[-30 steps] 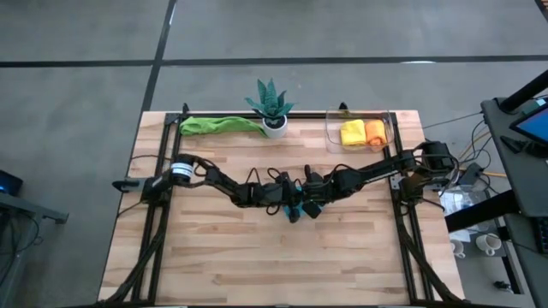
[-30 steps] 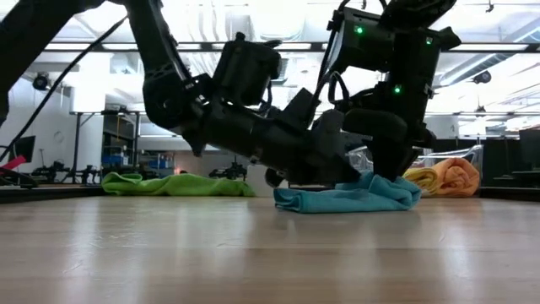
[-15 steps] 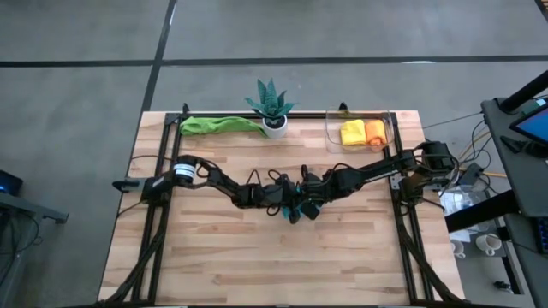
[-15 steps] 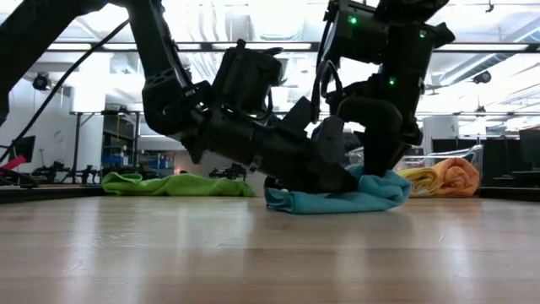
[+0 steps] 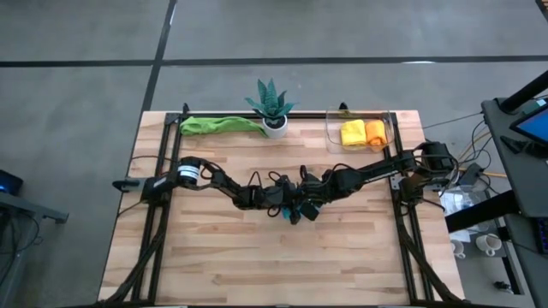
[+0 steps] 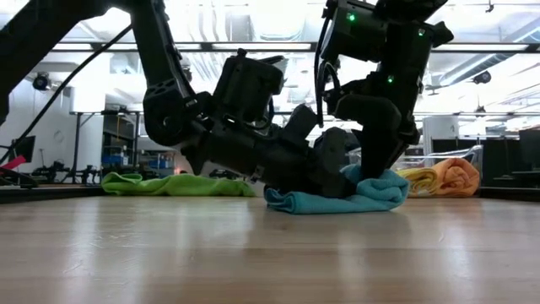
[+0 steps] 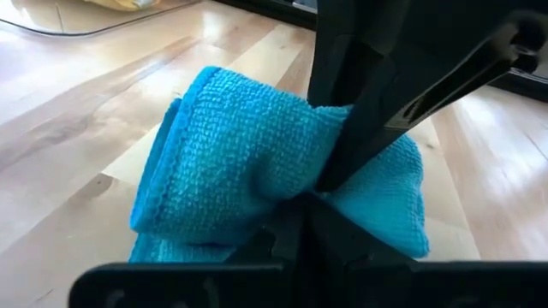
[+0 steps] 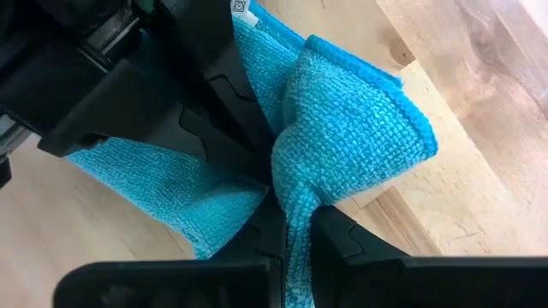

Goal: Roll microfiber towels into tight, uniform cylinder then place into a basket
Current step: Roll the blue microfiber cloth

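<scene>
Both end effectors, L point(image 6: 325, 181) & R point(image 6: 371, 173), clamped on blue towel point(image 6: 333, 196) mid-table; towel bunched tighter, shifted left vs 1s ago.

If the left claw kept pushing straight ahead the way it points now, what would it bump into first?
The left gripper is shut on the blue towel, so that cloth is already at its tips. Just beyond it stands the right gripper, also shut on the towel, likely the first hard thing met, though depth is unclear.

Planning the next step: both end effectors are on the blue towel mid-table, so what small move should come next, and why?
Probably keep turning the blue towel over itself. The left end effector and right end effector are both shut on it, and it looks like a loose, uneven bundle, not a tight roll fit for the basket.
</scene>
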Controlling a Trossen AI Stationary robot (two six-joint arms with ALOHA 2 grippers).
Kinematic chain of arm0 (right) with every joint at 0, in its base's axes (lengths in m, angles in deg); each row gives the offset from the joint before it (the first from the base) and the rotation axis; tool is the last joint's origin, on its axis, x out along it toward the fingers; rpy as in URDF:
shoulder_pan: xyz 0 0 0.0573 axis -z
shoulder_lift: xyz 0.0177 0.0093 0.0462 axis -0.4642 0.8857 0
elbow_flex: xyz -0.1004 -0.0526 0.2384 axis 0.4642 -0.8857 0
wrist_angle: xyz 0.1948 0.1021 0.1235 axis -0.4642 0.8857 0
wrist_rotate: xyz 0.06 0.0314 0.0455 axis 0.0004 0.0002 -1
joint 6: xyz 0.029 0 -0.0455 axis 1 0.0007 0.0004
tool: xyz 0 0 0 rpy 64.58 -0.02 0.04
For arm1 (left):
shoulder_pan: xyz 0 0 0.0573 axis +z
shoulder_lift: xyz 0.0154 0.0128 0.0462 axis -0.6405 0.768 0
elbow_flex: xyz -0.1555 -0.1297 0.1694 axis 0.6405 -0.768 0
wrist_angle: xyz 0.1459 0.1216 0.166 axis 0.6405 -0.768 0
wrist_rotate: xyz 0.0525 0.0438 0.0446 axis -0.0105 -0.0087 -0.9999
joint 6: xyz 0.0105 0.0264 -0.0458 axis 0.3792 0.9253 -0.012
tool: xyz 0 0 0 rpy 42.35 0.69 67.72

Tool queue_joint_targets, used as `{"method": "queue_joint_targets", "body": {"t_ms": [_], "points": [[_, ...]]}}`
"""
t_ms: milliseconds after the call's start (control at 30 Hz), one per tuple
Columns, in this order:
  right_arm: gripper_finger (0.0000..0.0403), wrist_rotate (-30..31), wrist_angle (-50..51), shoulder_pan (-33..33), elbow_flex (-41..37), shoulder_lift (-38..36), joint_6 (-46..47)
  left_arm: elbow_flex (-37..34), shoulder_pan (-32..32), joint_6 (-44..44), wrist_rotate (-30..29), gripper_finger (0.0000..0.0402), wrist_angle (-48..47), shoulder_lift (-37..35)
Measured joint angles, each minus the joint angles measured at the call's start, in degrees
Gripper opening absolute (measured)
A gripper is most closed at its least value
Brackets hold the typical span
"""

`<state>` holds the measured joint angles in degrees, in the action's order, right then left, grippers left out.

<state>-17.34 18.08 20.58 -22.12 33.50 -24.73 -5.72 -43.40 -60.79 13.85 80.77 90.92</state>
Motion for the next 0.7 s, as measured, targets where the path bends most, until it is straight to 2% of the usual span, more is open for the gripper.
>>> {"method": "queue_joint_targets", "body": {"t_ms": [167, 400, 600, 700], "points": [[0.0013, -0.70, -0.22, -0.34, 0.37, 0.00, -0.23, -0.08, 0.00, 0.55, 0.02, 0.0000, -0.70, 0.03], [0.0013, -1.23, 0.23, -0.36, 0.55, -0.02, -2.82, -0.01, -0.67, 5.74, -2.05, 0.0000, -3.92, 0.04], [0.0013, -1.90, 0.91, -0.41, 0.70, -0.28, -3.91, -0.26, -2.18, 10.60, -3.28, 0.0000, -0.46, 0.31], [0.0013, -2.11, 1.39, -0.47, 0.68, -1.20, -3.91, -0.32, -3.63, 15.06, -8.16, 0.0000, -0.54, 0.34]]}}
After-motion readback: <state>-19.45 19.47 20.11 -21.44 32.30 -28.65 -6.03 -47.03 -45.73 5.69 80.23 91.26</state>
